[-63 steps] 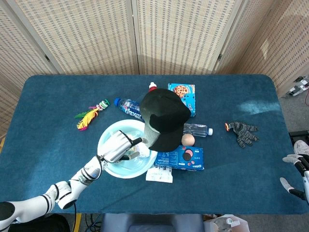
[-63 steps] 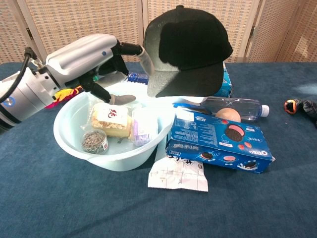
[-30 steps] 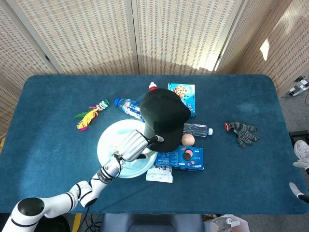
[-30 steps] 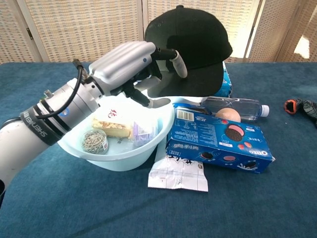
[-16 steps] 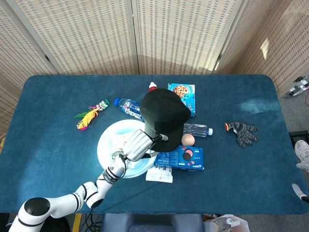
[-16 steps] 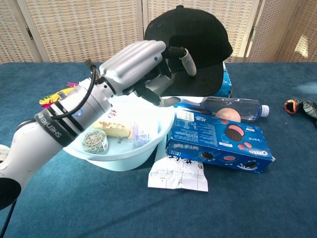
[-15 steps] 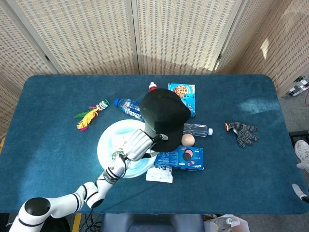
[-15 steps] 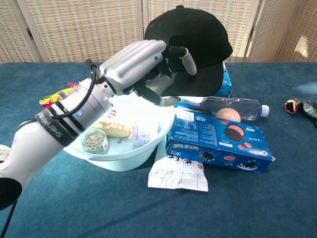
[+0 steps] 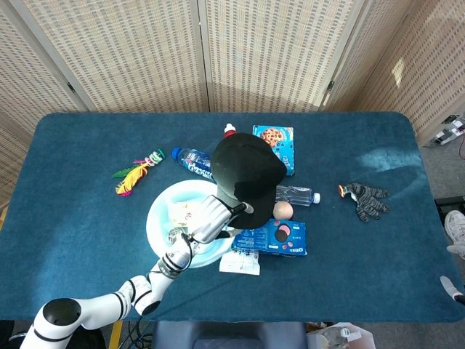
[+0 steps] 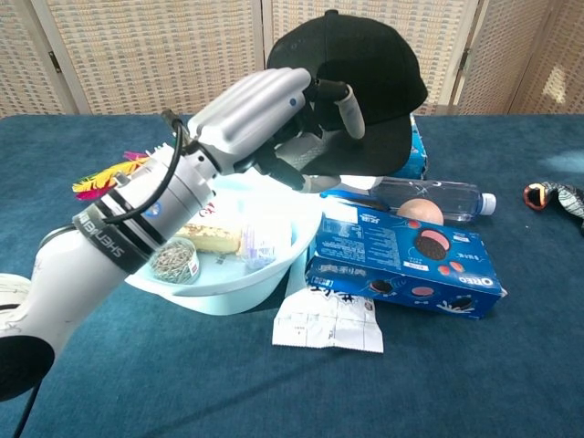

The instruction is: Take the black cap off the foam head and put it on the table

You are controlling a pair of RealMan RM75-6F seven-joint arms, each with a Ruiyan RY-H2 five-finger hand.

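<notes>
I had my left hand (image 10: 274, 114) raised over the pale bowl (image 10: 265, 274), its fingers (image 10: 347, 108) curled against the brim of the black cap (image 10: 365, 64). I could not tell whether they pinched the brim or merely touched it. The cap sat on the foam head, hidden beneath it, behind the Oreo box (image 10: 401, 265). I came at the brim because it offers an edge to lift. My right hand barely showed at the far right edge.

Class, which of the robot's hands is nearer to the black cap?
Left. The left hand is at the black cap's brim; the right hand barely shows at the table's far right edge.
</notes>
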